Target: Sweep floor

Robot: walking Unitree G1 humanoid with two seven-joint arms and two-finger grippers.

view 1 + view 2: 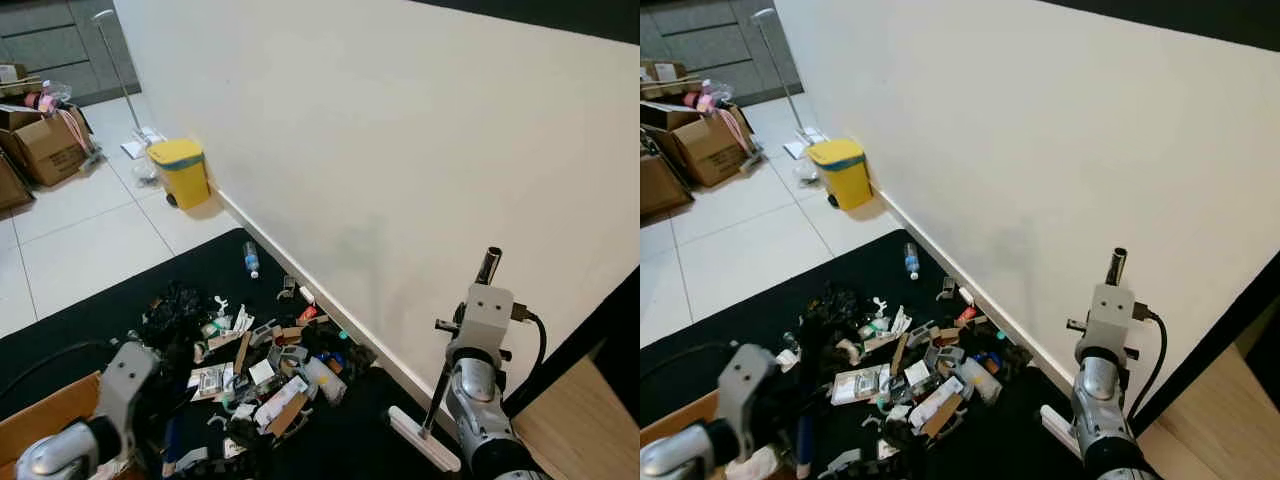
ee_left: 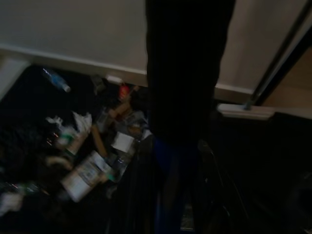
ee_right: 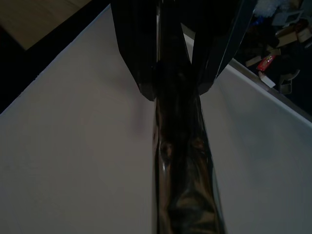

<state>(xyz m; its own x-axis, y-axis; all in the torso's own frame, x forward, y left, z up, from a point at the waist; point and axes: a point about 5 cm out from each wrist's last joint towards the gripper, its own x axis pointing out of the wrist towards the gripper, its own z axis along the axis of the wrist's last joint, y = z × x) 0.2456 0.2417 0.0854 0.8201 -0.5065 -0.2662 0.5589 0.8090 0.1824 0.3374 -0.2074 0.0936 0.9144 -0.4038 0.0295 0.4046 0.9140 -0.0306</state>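
Cardboard boxes [image 1: 45, 145], far left on the white tile floor [image 1: 80, 250]; yellow pedal bin [image 1: 181, 172] against the wall [image 1: 400, 150] to their right. Left gripper [image 1: 150, 400], low at the near left above a black mat [image 1: 90, 320]: the left wrist view shows a dark flat object with a blue part before the camera, probably a dustpan, but whether the fingers are clamped on it cannot be told. Litter pile [image 1: 255, 370], mid-mat: wrappers, card scraps, small cartons; a plastic bottle [image 1: 251, 260] lies apart toward the bin. Right gripper [image 3: 173, 73], near right beside the wall: fingers closed around the dark broom handle [image 1: 487, 268]; its pale head [image 1: 424, 438] rests on the mat just right of the pile. Step judged: gathering, barely begun. Next move calls for drawing the head leftward through the pile toward the left gripper.
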